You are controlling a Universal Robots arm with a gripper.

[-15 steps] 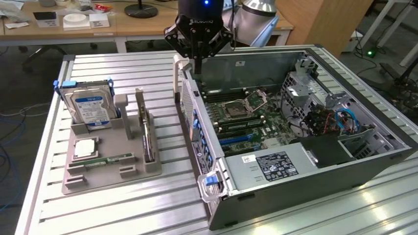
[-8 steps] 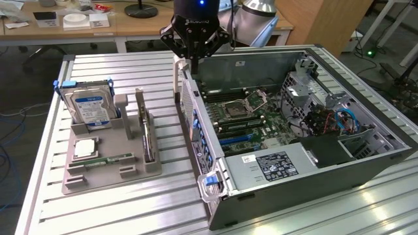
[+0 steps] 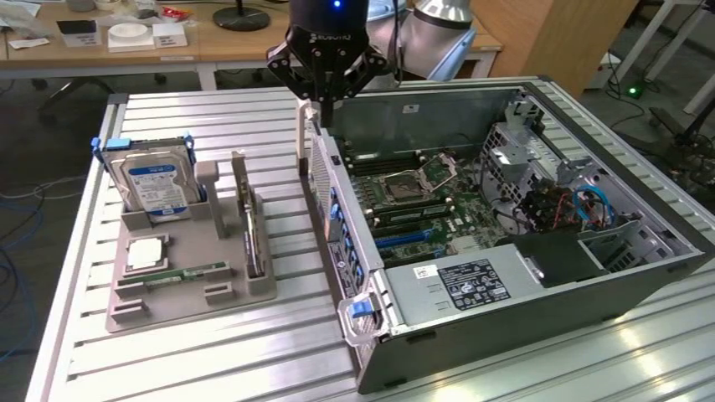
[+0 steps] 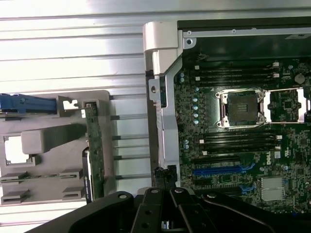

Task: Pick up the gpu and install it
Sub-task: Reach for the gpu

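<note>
A ribbed metal worktop (image 3: 223, 352) is carrying a grey holder (image 3: 179, 243) and an open computer case (image 3: 537, 310) lying on its side. The gpu (image 3: 248, 226) is standing on edge in the holder, near the hard drive (image 3: 156, 188) and outside the case. The jaws are hanging over the case's rear wall, pinched fully together and gripping nothing.

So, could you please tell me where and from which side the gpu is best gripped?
I'd take the gpu by its upper long edge, coming straight down from above, closing across its two flat faces. It stands on edge in a slot of the grey holder, so its top edge is free; the hard drive stands apart on the exterior view's left.
</note>
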